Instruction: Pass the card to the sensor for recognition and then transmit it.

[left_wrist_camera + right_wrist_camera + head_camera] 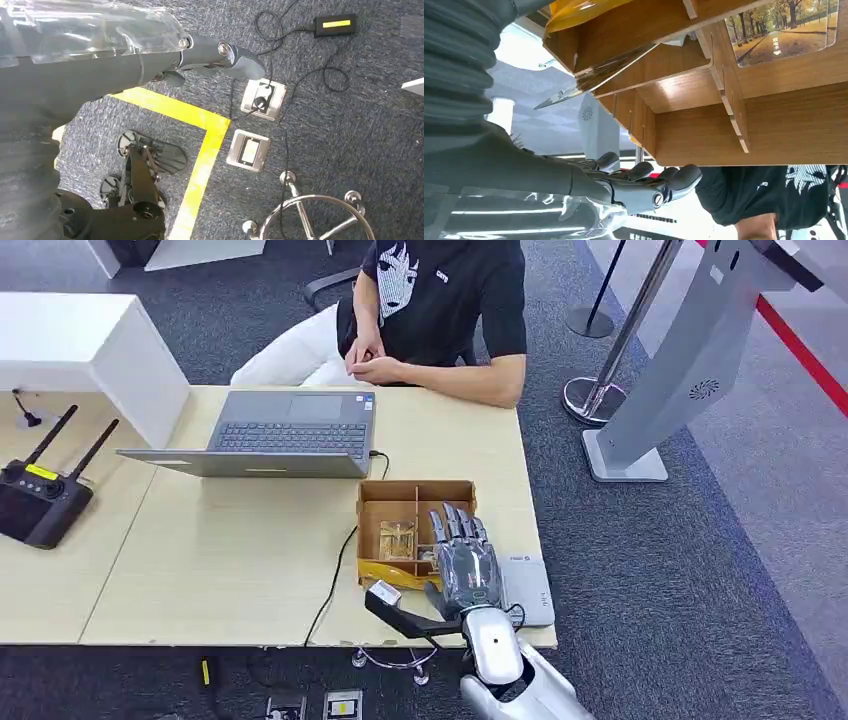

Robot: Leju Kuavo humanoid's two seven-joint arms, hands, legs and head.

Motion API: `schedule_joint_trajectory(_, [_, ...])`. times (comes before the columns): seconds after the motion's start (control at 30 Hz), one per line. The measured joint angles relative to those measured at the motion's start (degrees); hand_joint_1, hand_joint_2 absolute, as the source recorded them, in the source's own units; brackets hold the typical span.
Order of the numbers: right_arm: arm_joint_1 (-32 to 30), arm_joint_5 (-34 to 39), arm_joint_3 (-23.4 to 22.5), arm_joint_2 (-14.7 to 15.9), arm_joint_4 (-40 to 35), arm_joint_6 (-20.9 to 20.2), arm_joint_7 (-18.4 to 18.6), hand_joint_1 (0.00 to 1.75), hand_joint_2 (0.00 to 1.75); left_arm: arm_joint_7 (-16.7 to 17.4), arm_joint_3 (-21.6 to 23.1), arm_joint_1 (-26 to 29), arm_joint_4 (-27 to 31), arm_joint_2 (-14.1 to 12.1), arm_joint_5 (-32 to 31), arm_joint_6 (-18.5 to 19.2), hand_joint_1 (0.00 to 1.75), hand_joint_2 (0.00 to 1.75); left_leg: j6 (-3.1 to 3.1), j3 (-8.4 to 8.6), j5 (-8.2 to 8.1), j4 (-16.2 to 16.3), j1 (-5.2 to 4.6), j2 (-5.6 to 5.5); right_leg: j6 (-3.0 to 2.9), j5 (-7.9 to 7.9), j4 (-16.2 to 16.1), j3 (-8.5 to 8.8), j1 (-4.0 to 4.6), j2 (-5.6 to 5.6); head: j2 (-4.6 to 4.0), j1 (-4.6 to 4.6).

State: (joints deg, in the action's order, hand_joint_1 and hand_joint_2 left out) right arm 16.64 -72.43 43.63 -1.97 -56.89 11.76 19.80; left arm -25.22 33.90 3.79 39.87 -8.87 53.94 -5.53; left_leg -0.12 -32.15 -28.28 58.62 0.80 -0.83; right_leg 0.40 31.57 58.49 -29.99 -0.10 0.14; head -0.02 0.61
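Note:
A wooden divided box (pixel 412 502) stands near the table's front edge, with a card bearing a tree picture (pixel 397 539) lying in one compartment. In the right wrist view the same picture card (pixel 781 27) shows in the box (pixel 734 130), and a clear card (pixel 589 82) leans in another slot. My right hand (pixel 463 560) hovers over the box's right side, fingers straight and apart, thumb (pixel 395 617) stretched out, holding nothing. A flat grey sensor pad (pixel 528 587) lies just right of the box, partly under that hand. My left hand (pixel 220 55) hangs over the floor, holding nothing.
A person (pixel 440 310) sits at the far side behind an open laptop (pixel 290 430), whose black cable (pixel 338 570) runs to the front edge. A black controller with antennas (pixel 40 495) lies at the left. A white kiosk (pixel 680 360) and barrier post (pixel 600 390) stand at the right.

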Motion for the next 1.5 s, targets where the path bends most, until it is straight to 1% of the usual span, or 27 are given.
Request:
schedule_joint_trajectory(0.23, [0.01,0.07,0.0,0.04,0.0,0.87,0.07,0.0,1.75,-0.02,-1.11,0.38,0.0,0.17,-0.31,-0.07,0.0,1.75,0.0,0.0,0.0,0.0,0.0,0.0,0.0,0.0,0.0,0.0,0.0,0.0,0.0,0.0])
schedule_joint_trajectory(0.43, [0.01,0.09,-0.02,0.26,0.0,1.27,0.35,0.0,1.75,0.0,-1.18,0.4,0.0,0.2,-0.35,-0.18,0.0,1.75,0.0,0.0,0.0,0.0,0.0,0.0,0.0,0.0,0.0,0.0,0.0,0.0,0.0,0.0])
schedule_joint_trajectory(1.2, [0.02,-0.09,-0.33,0.94,0.0,1.62,0.68,0.0,1.75,0.0,-1.55,0.53,0.0,0.22,-0.35,-0.35,0.0,1.75,0.0,0.0,0.0,0.0,0.0,0.0,0.0,0.0,0.0,0.0,0.0,0.0,0.0,0.0])
schedule_joint_trajectory(1.5, [0.0,-0.07,-0.37,1.51,0.0,1.53,1.57,0.0,1.75,0.0,-1.51,0.53,0.02,0.22,-0.26,-0.59,0.0,1.75,0.0,0.01,0.0,0.0,0.0,0.0,0.0,0.0,0.0,0.0,0.0,0.0,0.0,0.0])
